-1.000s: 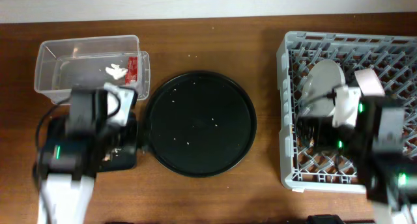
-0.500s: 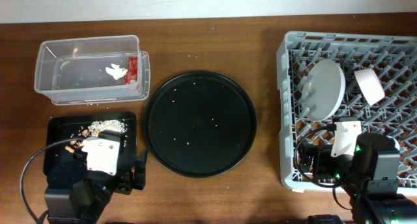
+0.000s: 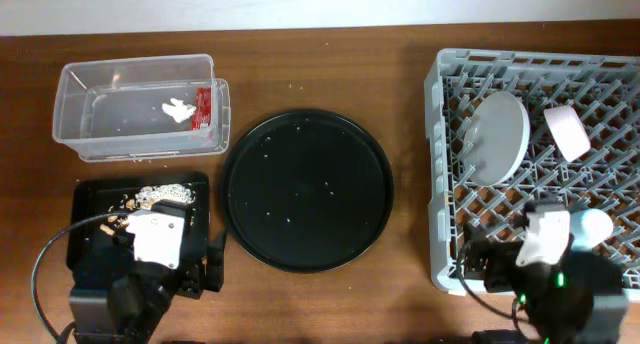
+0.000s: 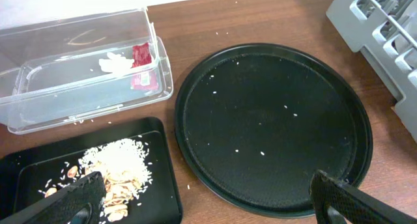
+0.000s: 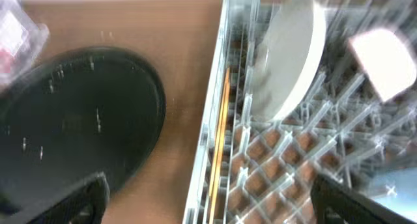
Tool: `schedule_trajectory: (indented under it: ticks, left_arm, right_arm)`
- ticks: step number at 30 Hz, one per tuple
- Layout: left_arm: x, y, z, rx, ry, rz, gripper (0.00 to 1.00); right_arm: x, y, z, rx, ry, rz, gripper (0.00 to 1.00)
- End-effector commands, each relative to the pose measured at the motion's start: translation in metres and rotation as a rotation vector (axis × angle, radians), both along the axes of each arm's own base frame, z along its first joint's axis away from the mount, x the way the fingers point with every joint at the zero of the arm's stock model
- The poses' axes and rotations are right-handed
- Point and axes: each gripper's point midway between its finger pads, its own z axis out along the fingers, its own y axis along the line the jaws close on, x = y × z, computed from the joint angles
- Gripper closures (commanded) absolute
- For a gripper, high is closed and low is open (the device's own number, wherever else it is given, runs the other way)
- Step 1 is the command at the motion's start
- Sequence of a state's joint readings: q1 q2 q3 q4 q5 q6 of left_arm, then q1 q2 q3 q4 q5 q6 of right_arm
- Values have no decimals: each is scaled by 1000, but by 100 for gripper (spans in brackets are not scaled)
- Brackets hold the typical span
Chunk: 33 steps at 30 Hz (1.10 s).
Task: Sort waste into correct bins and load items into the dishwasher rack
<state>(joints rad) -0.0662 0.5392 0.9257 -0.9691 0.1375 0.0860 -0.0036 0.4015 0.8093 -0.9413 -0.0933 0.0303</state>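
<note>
The clear tub (image 3: 135,134) at the back left holds the red wrapper (image 3: 204,104) and the white tissue (image 3: 178,109); both also show in the left wrist view (image 4: 140,55). The small black tray (image 3: 198,216) holds rice crumbs and peanut shells (image 4: 120,168). I cannot make out the carrot. The grey rack (image 3: 440,164) holds the plate (image 3: 497,134) on edge, the pinkish cup (image 3: 567,129) and the light-blue cup (image 3: 592,226). My left gripper (image 4: 208,201) is open and empty, high above the black tray. My right gripper (image 5: 208,201) is open and empty over the rack's front left corner.
The large round black tray (image 3: 305,189) with scattered crumbs lies between the bins and the rack. Thin wooden sticks (image 5: 218,139) lie along the rack's left wall. Both arms sit at the table's front edge.
Both arms have pulled back towards the front edge. The left came away from the tub and tray. The right left the rack's middle, and the light-blue cup now shows in the rack.
</note>
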Motion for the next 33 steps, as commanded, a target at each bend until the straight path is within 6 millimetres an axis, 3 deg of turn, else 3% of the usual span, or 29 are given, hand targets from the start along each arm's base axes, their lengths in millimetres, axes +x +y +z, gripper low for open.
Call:
schedule_trajectory:
  ticks: [1,7,14,18,33]
  left_arm:
    - [0,1,-2,-3,1,10,1]
    - [0,1,-2,-3,1,10,1]
    - [0,1,-2,-3,1,10,1]
    - [0,1,-2,-3,1,10,1]
    - [0,1,-1,-3,0,10,1]
  right_arm:
    - [-5,-2,-10,1,-168,-14,2]
    - [26,-2,-10,2,-474,-13,2]
    - [56,-3,-44,-2,-639,-16,2]
    - [56,-1,-87,-63,-465,8,2]
    - [56,-1,-86,-44,-467,5,2]
